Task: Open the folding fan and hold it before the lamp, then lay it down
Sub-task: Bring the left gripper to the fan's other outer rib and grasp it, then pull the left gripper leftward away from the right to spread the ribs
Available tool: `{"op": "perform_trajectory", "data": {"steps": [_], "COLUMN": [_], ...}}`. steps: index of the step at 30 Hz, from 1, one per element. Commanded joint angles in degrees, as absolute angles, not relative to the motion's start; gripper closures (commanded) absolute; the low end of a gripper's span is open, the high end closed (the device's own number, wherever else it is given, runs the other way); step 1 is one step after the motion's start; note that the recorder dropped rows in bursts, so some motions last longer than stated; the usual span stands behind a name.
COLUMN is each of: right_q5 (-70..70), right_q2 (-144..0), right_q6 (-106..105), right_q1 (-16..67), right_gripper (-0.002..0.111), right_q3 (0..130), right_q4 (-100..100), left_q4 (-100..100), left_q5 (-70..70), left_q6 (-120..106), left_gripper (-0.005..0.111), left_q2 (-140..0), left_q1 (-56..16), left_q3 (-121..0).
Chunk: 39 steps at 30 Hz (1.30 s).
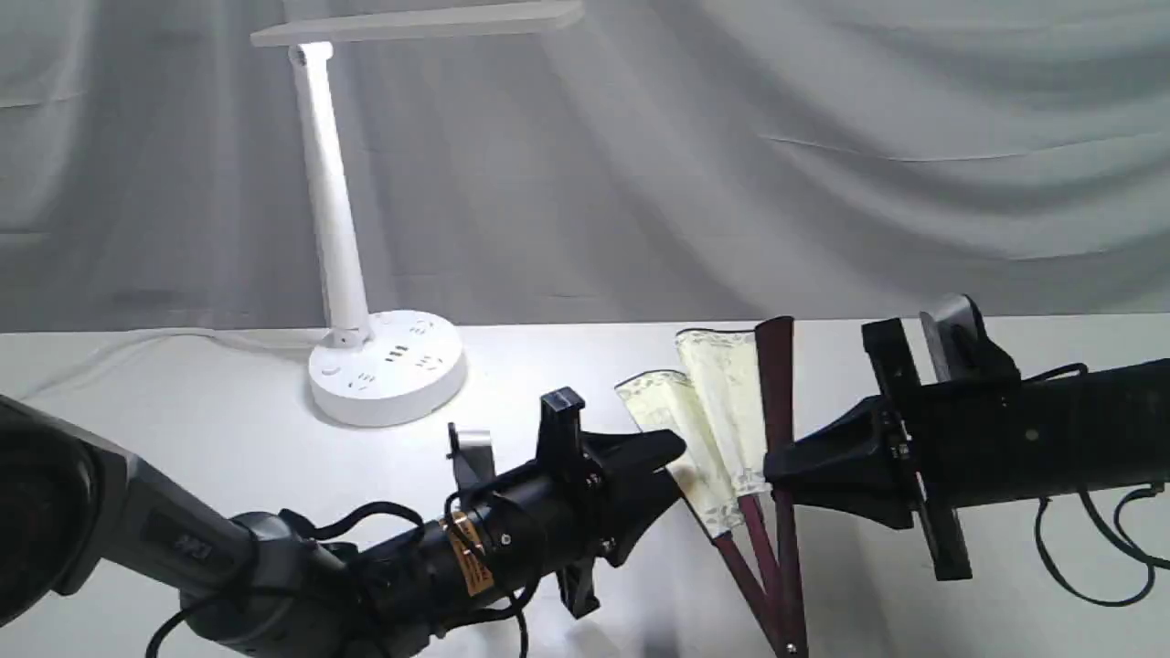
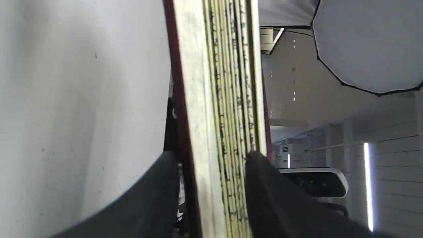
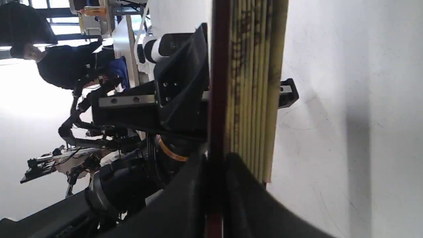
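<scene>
The folding fan stands partly spread in a narrow V above the table, cream pleats on the left, a dark maroon guard on the right, and its pivot low at the front. My left gripper is part open around the left stack of pleats, with one black finger on each side. My right gripper is shut on the maroon guard, beside the folded pleats. The white lamp stands back left on its round base, its bar head over the table.
A grey cloth backdrop hangs behind the white table. The lamp's white cord runs left along the table's back edge. The right arm's black cables droop at the right. The left arm shows in the right wrist view.
</scene>
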State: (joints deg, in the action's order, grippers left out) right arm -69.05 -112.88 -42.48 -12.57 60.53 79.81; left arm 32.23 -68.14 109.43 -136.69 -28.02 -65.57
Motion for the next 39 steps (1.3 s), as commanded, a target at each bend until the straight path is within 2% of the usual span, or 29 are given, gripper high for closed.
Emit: {"op": "perform_trajectory", "data": {"steps": [1,39], "right_q5": [-69.96,-69.96], "right_q2": [-112.23,-112.23], "right_q6": [-43.58,-43.61], "right_q1": [-12.58,-12.55], "right_gripper": [0.108,0.108], "right_q3": [60.48,60.48], "right_q4": [81.15,81.57], "left_q4": [30.06,29.67], "left_q5": [-68.72,-65.75], "left_q6": [109.37,109.52], "left_gripper": [0.072,0.072], "left_q2": [-136.61,-136.7], "left_q1": [-28.91,-30.24], "left_q3": [-65.78,-69.17]}}
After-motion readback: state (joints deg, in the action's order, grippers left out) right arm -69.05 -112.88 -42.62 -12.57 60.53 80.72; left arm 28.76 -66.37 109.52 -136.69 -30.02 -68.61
